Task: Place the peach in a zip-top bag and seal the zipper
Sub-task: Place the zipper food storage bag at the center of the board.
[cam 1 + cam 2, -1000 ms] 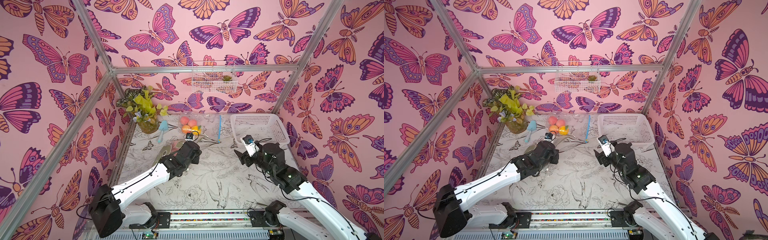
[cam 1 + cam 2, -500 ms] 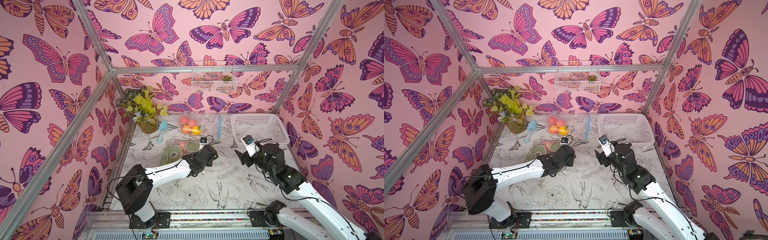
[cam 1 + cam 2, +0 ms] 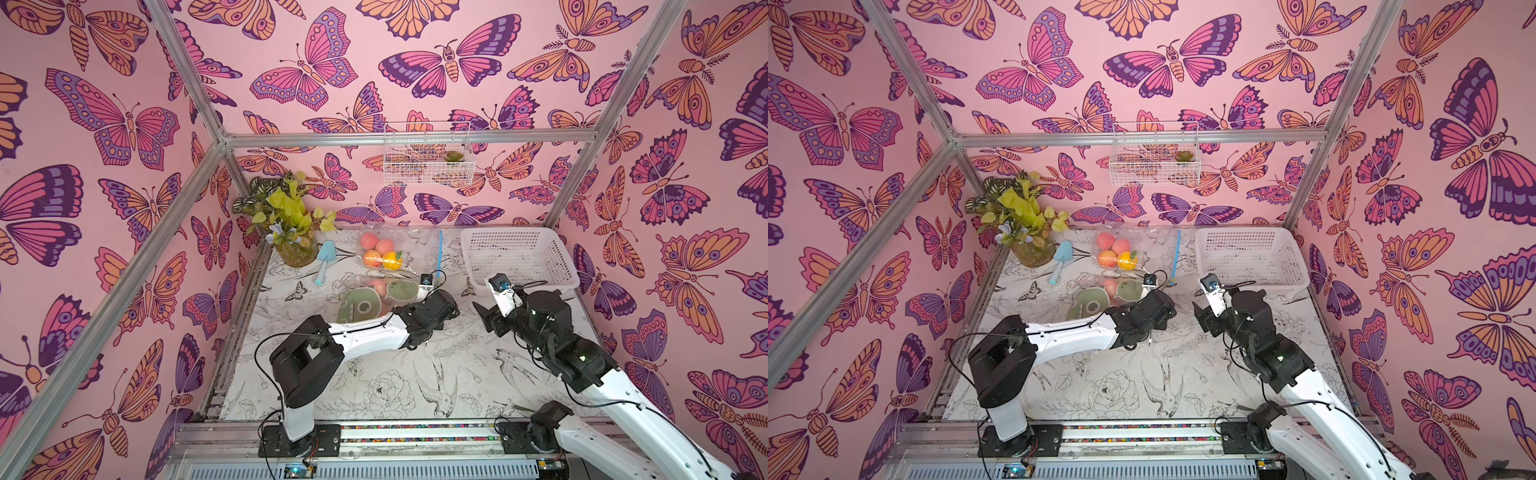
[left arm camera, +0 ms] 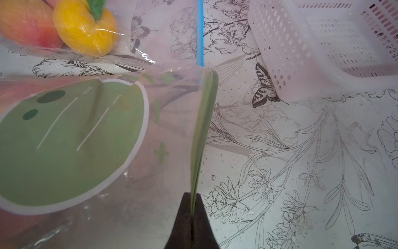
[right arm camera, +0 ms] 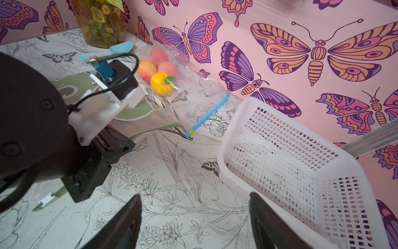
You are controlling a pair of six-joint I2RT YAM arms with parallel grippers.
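Peach (image 3: 377,286) inside green-printed zip-top bag (image 4: 71,129)

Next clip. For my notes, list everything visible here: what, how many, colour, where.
zip-top bag: 1, clear with green print, mid-table
peach: 1, pink, inside that bag
second bag: 1, clear with blue zipper, behind it by the back wall
peaches: 3, pink-orange, inside the second bag
yellow fruit: 1, yellow with green leaf, same bag
trowel: 1, light blue, beside the vase
vase: 1, glass, green-yellow plants, back corner
basket: 1, white plastic, far right of table
wire basket: 1, white, on back wall
succulent: 1, green, in the wire basket
left gripper: black fingers shut on the zip-top bag's zipper edge
right gripper: black fingers open, holding nothing, near the basket
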